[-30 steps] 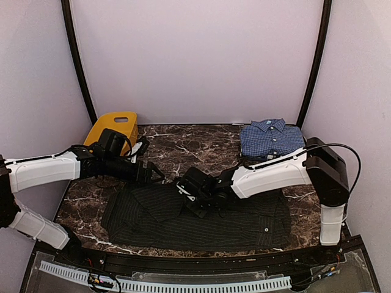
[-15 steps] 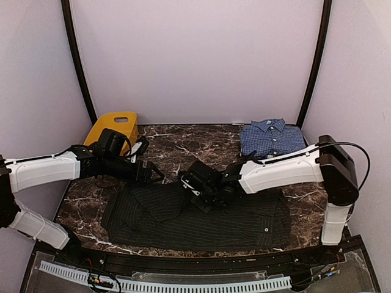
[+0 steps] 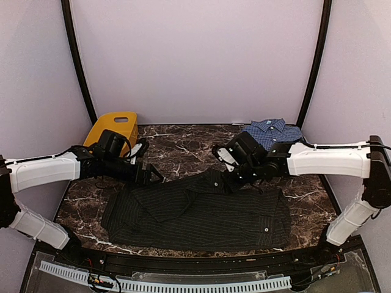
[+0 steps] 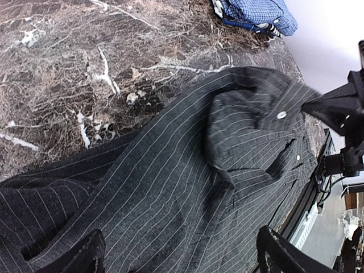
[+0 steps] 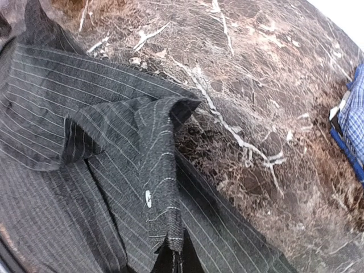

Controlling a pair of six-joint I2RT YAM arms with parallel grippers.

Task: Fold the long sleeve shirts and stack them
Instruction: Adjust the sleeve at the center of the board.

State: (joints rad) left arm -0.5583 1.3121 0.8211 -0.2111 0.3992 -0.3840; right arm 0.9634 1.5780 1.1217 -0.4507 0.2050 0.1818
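Observation:
The black pinstriped shirt (image 3: 195,213) lies spread across the front of the marble table, with one sleeve pulled up toward the back right. My right gripper (image 3: 227,175) is shut on that sleeve's cuff (image 5: 162,187) and holds it lifted off the table. In the right wrist view a white button shows on the cuff just above the closed right gripper (image 5: 173,260). My left gripper (image 3: 150,174) hovers open over the shirt's upper left part; its fingers (image 4: 77,257) straddle striped cloth (image 4: 199,170) without gripping it. The blue checked shirt (image 3: 273,130) lies folded at the back right, partly behind my right arm.
A yellow plastic basket (image 3: 113,126) stands at the back left, behind my left arm. Bare marble (image 3: 183,146) lies between the basket and the blue shirt (image 5: 354,122). Black posts and pale walls close in the table.
My right gripper closed on the black shirt's cuff at the shirt's middle and carried it up and to the back right, drawing the sleeve out. The left arm barely moved.

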